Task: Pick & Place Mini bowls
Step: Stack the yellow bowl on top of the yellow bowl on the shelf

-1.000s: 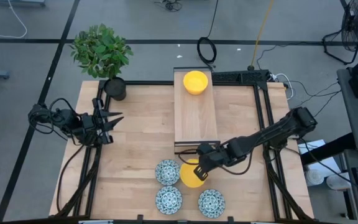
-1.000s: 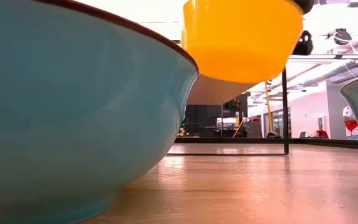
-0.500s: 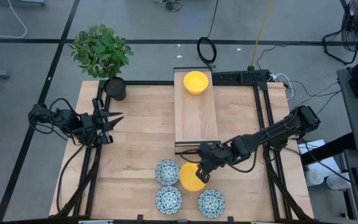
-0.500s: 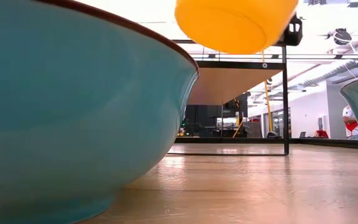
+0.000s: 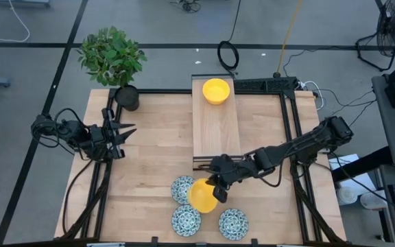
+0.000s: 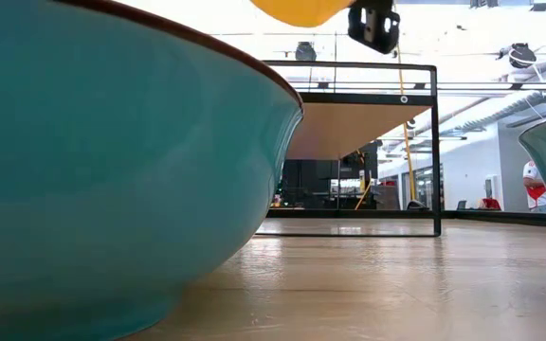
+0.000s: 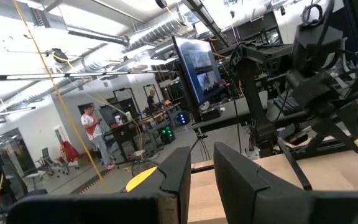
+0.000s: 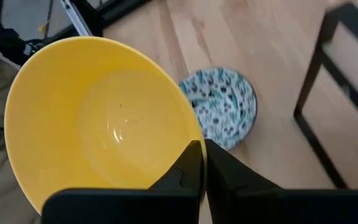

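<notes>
Yellow mini bowl [image 5: 202, 195]: pinched by its rim in shut right claw [image 5: 216, 189], lifted clear of bench [image 5: 149, 151], above 3 patterned bowls [image 5: 185, 221]. Step: carry. Next: transfer to raised platform [image 5: 215, 134] beside second yellow bowl [image 5: 216, 90], lower level. Left claw [image 5: 118, 134]: idle, slightly parted, empty.

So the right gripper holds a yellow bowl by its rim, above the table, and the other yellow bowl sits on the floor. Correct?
One error: the other yellow bowl sits on the raised wooden shelf, as the high view shows. The right gripper does hold a yellow bowl aloft.
</notes>
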Controlling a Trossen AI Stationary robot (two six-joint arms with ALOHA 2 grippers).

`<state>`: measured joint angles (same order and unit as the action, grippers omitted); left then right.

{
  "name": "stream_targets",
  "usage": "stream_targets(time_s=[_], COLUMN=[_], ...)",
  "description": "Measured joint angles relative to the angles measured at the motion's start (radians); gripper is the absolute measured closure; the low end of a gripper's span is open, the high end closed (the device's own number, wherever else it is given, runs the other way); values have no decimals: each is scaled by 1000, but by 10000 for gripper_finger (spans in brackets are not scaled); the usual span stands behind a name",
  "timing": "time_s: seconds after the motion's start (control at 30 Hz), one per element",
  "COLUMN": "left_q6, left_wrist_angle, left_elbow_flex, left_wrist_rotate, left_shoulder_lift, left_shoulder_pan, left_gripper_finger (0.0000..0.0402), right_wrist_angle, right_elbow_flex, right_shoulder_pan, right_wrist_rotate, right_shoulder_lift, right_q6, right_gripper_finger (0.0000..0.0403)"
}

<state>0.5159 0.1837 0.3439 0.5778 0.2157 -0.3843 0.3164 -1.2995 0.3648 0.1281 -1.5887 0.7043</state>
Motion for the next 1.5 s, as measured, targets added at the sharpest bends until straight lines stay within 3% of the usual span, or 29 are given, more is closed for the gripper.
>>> stream_targets(time_s=[0.53, 0.67, 1.03, 1.5], left_q6=[1, 2, 2, 2], left_wrist_angle=[0, 0, 0, -1], left_elbow_flex=[0, 0, 0, 0], left_wrist_rotate=[0, 0, 1, 1], left_shoulder_lift=[0, 0, 0, 0], left_shoulder_pan=[0, 0, 0, 0], left_gripper_finger=[325, 325, 325, 325], right_wrist_angle=[-21, -32, -212, -457], right_elbow_flex=[0, 0, 0, 0], right_shoulder_pan=[-123, -164, -260, -404], right_wrist_rotate=[-3, -54, -159, -159], right_shoulder_lift=[-1, -1, -1, -1], right_q6=[-142, -168, -287, -457], right_gripper_finger=[403, 403, 403, 403])
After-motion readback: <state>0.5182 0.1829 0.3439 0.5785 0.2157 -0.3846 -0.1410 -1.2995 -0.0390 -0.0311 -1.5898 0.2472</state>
